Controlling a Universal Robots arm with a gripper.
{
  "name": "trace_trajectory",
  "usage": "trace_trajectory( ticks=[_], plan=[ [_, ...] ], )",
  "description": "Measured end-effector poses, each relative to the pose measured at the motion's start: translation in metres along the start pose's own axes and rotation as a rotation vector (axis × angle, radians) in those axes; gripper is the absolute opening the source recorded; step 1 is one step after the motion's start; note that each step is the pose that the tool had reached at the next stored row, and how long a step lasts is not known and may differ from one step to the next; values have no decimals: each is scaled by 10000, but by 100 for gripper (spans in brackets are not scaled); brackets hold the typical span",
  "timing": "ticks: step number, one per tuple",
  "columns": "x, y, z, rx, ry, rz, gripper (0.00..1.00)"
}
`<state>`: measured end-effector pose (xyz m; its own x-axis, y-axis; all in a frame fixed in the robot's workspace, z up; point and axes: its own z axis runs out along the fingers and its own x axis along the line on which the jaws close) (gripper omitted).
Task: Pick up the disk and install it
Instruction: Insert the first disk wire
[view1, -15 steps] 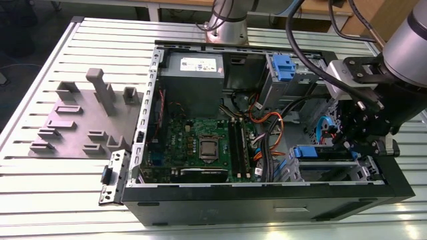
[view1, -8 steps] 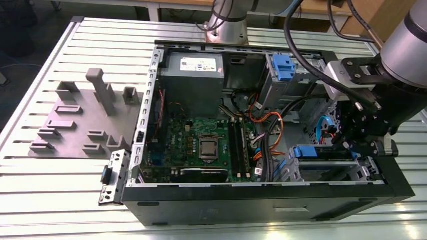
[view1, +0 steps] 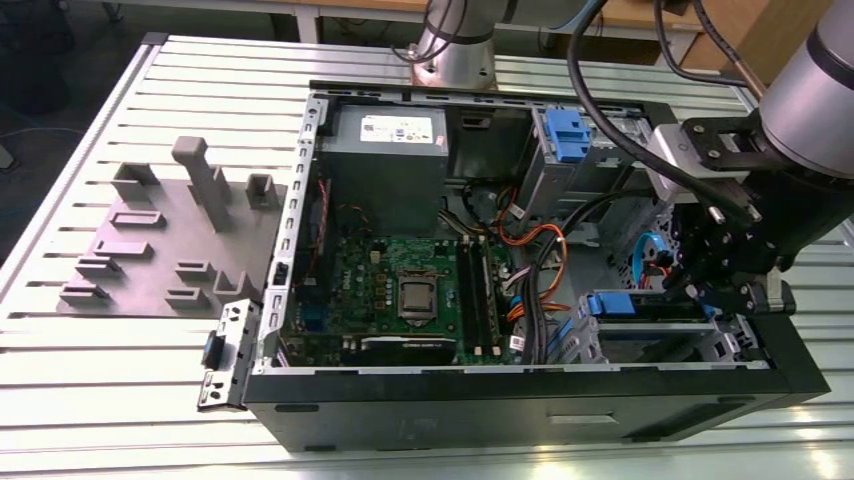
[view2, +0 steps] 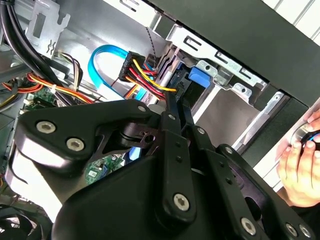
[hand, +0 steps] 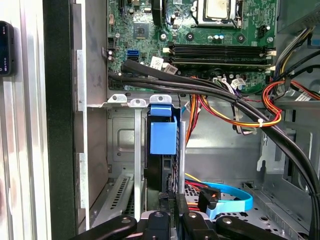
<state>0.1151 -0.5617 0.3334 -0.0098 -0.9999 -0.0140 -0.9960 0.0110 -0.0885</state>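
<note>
Here the gripper (view1: 707, 290) sits low at the exterior view's right, inside the computer case (view1: 534, 395), its fingers pinched narrowly on the disk (hand: 162, 145), which stands edgewise in the drive bay (hand: 130, 150). Seating it likely wants a straight, square push, clear of the cables (hand: 240, 107). The case rests on a slatted metal table (view1: 120, 360); a hand (view2: 300, 167) waits nearby.

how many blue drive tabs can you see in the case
2. One blue tab sits in the bay at the case's far end, beside the power supply. The other is in the near bay, by the hand. More may be hidden.
</note>
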Motion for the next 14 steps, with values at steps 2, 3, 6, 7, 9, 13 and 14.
trace_trajectory(
  ticks=[2,3,6,7,9,13,14],
  plan=[
    [0,0,0,0,-1,0,16],
    [0,0,-3,0,-2,0,16],
    [0,-2,-23,0,-1,0,16],
    [0,-2,-24,0,-2,2,16],
    [0,-2,-24,0,-1,20,16],
    [0,-2,-23,1,10,101,16],
    [1,-2,-21,1,11,124,16]
  ],
)
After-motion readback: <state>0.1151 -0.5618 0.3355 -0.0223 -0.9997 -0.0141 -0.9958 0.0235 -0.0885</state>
